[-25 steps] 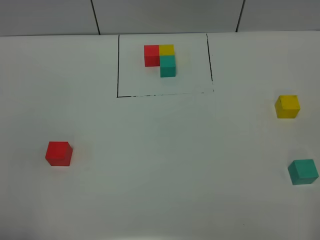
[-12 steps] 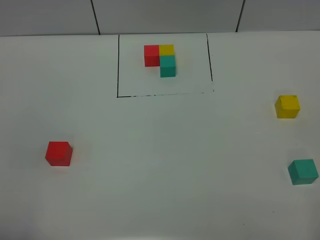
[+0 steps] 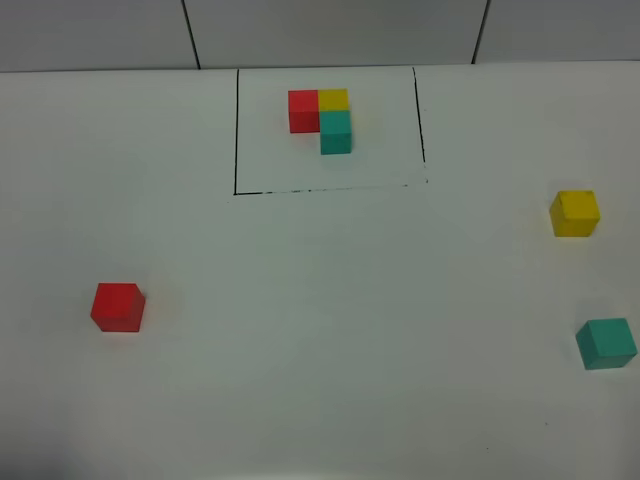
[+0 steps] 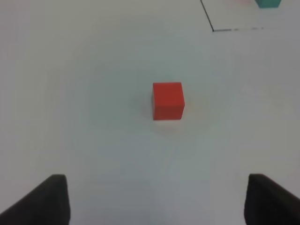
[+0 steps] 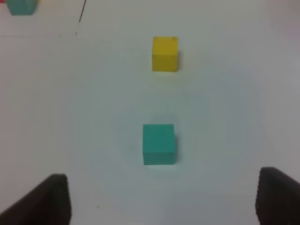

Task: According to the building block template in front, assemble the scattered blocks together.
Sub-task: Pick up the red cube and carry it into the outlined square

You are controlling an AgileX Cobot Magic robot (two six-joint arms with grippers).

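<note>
Left wrist: my left pincer (image 4: 158,199) gapes empty; a skewed approach could nudge the matte red cube (image 4: 168,101) aside.

The building block template (image 3: 322,120) is located at 12 o'clock in the exterior high view and is framed by a thin black drawn outline (image 3: 236,130). It is formed of three touching cubes set in an L: a red unit (image 3: 303,110), a yellow unit (image 3: 334,99) at its 3 o'clock, and a teal unit (image 3: 336,131) at 6 o'clock of the yellow unit.

The scattered blocks are seated flat, unstacked and well apart from the template. The red cube (image 3: 118,306) is found at 8 o'clock. The yellow cube (image 3: 574,213) is found at 3 o'clock. The teal cube (image 3: 606,343) is found at 4 o'clock, near the yellow cube but not touching it.
</note>
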